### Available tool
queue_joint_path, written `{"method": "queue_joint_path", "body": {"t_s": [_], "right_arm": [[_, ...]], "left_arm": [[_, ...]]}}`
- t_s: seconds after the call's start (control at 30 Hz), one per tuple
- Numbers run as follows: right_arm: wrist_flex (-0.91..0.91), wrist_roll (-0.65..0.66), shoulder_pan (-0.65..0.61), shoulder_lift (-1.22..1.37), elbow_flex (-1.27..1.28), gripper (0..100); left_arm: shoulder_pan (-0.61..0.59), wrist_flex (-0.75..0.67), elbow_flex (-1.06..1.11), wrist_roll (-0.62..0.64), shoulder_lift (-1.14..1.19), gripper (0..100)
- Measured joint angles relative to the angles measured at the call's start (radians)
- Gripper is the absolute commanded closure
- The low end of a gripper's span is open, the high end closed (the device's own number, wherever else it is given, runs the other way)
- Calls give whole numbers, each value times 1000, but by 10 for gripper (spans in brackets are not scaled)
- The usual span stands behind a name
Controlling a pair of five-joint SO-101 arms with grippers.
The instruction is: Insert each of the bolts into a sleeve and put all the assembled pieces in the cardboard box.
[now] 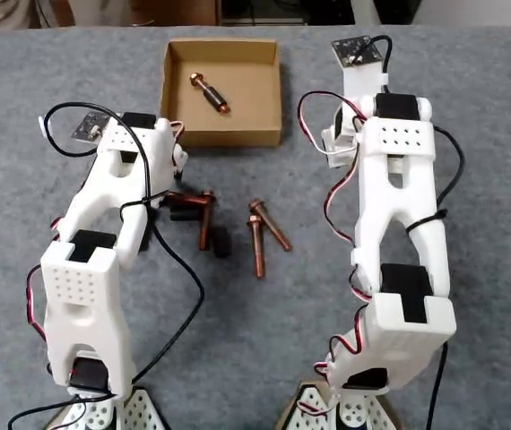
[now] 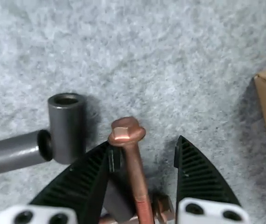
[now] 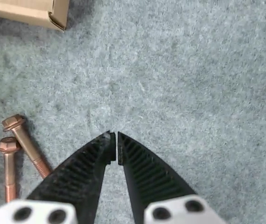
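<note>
Space is lying widest on the grey table (image 1: 498,269) off the right wall of the cardboard box (image 1: 233,136), where the right arm is stretching past the box's near right corner. The right pincer (image 3: 113,141) is hanging clenched over bare cloth there, its tips pressing together with nothing between them. The box is sitting toward the table's far edge, and one assembled piece (image 1: 209,92), a bolt in its sleeve, is lying aslant inside it.

Just in front of the box's near wall, things are crowding together. The left pincer (image 2: 144,142) is standing released there, jaws half open, with a copper bolt (image 2: 132,163) lying between them against one finger. A dark sleeve (image 2: 66,126) is resting just beside that bolt's head, and a second sleeve (image 2: 14,150) is touching its side. Another bolt head (image 2: 163,207) is peeking out beneath the pincer.

Farther out from the near wall, between the arms, a pair of loose bolts (image 1: 263,231) is lying with heads toward the box. A black cable (image 1: 193,287) from the left arm is trailing over the cloth near them.
</note>
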Motion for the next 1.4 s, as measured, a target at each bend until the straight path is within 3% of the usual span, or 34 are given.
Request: {"method": "queue_joint_path", "body": {"t_s": [0.47, 0.7, 0.83, 1.0, 1.17, 1.3, 1.4], "right_arm": [[0, 0, 0, 0, 0, 994], [0, 0, 0, 0, 0, 994], [0, 0, 0, 0, 0, 994], [2, 32, -3, 0, 0, 992], [100, 207, -123, 0, -31, 988], [123, 331, -201, 0, -69, 913], [129, 282, -269, 0, -83, 871]], "left_arm": [[5, -17, -68, 0, 95, 898], [6, -21, -100, -74, 101, 981], [11, -14, -129, -137, 106, 981], [11, 124, -252, -201, 110, 981], [9, 288, -497, -307, 112, 981], [-23, 448, -753, -376, 112, 981], [-80, 511, -924, -462, 110, 981]]}}
